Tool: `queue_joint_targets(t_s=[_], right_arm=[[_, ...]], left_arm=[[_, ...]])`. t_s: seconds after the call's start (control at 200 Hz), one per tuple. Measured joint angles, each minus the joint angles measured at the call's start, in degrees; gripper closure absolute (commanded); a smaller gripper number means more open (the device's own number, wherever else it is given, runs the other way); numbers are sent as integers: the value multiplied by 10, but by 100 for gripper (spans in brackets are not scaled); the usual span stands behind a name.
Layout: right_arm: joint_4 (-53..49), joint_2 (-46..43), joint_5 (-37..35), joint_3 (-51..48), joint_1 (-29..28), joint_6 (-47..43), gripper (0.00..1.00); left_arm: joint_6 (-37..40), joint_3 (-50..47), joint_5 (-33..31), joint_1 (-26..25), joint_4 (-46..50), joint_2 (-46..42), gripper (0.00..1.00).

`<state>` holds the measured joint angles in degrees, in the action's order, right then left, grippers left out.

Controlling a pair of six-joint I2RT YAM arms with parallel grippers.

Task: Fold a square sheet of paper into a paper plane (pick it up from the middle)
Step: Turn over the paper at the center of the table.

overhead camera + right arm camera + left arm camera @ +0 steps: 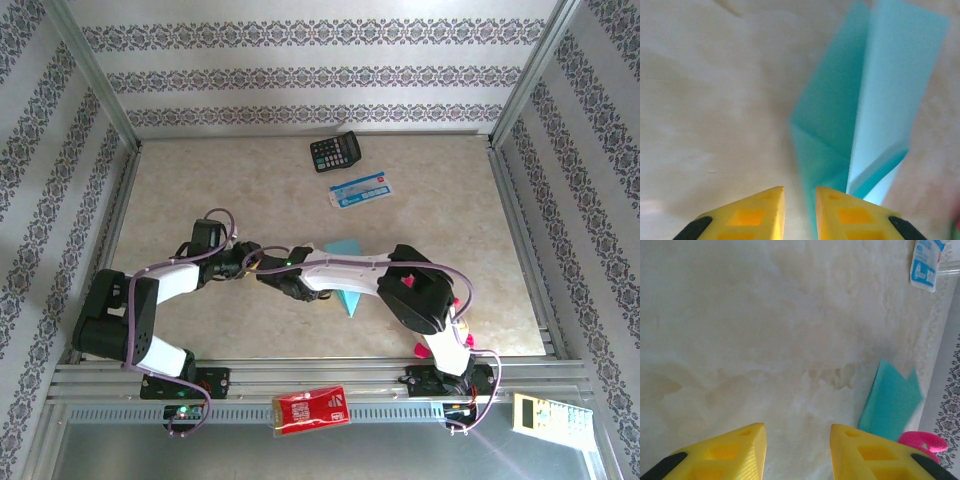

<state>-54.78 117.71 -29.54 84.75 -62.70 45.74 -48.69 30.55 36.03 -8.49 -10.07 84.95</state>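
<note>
While the folding looks midway, the part-folded paper plane [875, 100] lies near the worktop's [450, 200] middle.
The right pincer [800, 191] stands narrowly parted at its end, the left pincer [797, 426] partly open, empty; the next move likely calls for pinching and creasing a flap.

1. Table [200, 190]: flat top, beige mottled stone-look finish, framed by metal rails on left, right and near sides.
2. Calculator [335, 152]: black, lying flat near the far edge, slightly skewed.
3. Card [360, 190]: blue-and-white, rectangular, flat, just nearer than the calculator and apart from it.
4. Paper plane [345, 248]: light turquoise, folded with a centre crease, lying mid-table, its pointed tip toward the near edge, its middle partly covered in the top view.
5. Packet [311, 409]: red, on the near metal rail.
</note>
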Motion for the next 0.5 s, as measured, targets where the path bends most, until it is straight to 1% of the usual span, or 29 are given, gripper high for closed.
queue_joint_targets(t_s=[0.065,0.135,0.215,0.275,0.335,0.38,0.435,0.5], right_arm=[[12,-5,23,7,-4,2,74],[41,-33,54,-6,-5,1,75],[83,-106,95,-63,1,-10,76],[106,-179,134,-119,17,-19,77],[138,-257,181,-182,53,-35,79],[165,-309,216,-230,96,-46,81],[201,-351,261,-286,149,-56,84],[240,-376,306,-347,206,-66,86]], left_arm=[[-12,-17,12,0,-20,0,61],[-25,-32,25,-2,-33,0,62],[-40,-43,31,-20,-38,-4,64],[-49,-47,30,-57,-40,-14,68],[-57,-42,27,-109,-44,-21,72],[-64,-34,25,-150,-47,-23,75],[-70,-21,19,-195,-49,-22,79],[-75,3,10,-238,-50,-14,83]])
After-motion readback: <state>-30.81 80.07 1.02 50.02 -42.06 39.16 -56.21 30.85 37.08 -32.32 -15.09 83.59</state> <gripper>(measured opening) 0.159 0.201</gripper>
